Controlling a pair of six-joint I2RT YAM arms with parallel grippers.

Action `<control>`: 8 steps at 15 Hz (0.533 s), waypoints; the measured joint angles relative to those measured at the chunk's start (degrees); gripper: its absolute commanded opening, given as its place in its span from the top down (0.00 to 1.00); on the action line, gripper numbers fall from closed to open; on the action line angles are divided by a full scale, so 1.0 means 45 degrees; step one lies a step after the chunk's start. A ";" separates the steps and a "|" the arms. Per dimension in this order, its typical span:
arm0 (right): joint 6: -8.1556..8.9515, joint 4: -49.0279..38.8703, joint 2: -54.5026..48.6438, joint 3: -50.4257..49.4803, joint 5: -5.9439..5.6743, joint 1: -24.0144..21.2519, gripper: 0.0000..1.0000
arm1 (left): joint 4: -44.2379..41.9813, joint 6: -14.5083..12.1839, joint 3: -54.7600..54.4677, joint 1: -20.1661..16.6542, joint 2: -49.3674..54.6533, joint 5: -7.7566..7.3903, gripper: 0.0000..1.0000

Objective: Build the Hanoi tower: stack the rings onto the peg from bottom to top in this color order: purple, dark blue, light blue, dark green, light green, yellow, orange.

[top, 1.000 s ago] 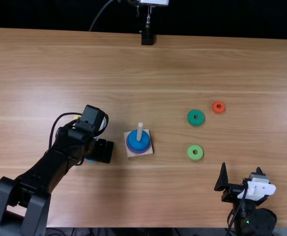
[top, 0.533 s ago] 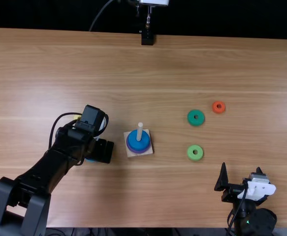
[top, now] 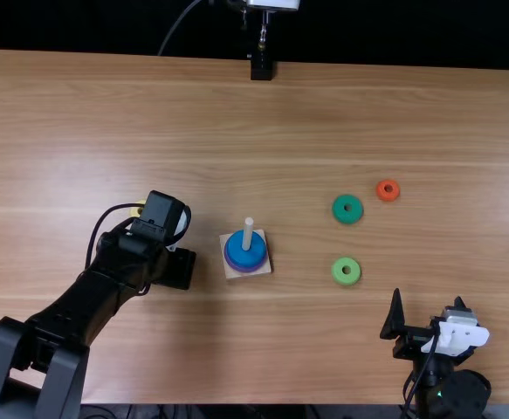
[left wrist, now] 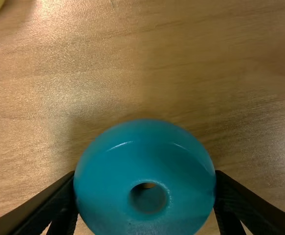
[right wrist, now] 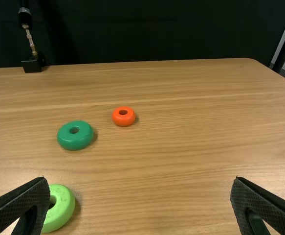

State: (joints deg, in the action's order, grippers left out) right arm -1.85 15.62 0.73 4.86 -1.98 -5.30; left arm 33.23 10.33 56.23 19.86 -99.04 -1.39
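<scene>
My left gripper (top: 180, 268) is left of the wooden base (top: 262, 270). In the left wrist view that gripper (left wrist: 146, 177) is shut on the light blue ring (left wrist: 118, 161), whose hole faces the camera. On the peg (top: 248, 232), the dark blue ring (top: 245, 252) lies over the purple ring (top: 247, 269). Right of the base lie the dark green ring (top: 347, 209), light green ring (top: 346, 271) and orange ring (top: 388, 190). The yellow ring (top: 135, 211) is partly hidden behind the left arm. My right gripper (top: 428, 298), lower right, stands open; its wrist view shows the gripper (right wrist: 138, 180) with fingers wide apart.
A black stand (top: 261, 68) rises at the table's far edge, near the middle. The left arm stretches over the table's left part, and a black cable loops beside its wrist.
My left gripper has shifted slightly left in the top view, and the sliver of light blue beneath it has gone out of sight there. The right arm has stayed still.
</scene>
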 measured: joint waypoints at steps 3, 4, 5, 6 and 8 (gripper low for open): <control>0.0005 0.0000 0.0000 -0.0005 -0.0005 0.0000 0.00 | 0.0253 -0.0005 0.0000 0.0005 0.0092 -0.0151 1.00; 0.0000 0.0005 0.0000 0.0000 -0.0005 0.0000 0.00 | 0.0670 0.0005 0.0015 0.0005 0.0160 -0.0238 1.00; 0.0000 0.0005 0.0000 0.0000 -0.0005 0.0000 0.00 | 0.1311 0.0005 0.0301 0.0005 0.0194 -0.0316 1.00; 0.0000 0.0005 0.0000 0.0000 -0.0005 0.0000 0.00 | 0.2127 0.0000 0.1030 -0.0010 0.0194 -0.0389 1.00; 0.0005 0.0005 0.0000 0.0000 -0.0005 0.0000 0.00 | 0.4109 0.0000 0.2914 -0.0180 0.0457 -0.0461 1.00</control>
State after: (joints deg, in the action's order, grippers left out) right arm -1.83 15.64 0.73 4.86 -2.00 -5.30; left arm 51.72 10.33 69.34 19.05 -96.99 -3.46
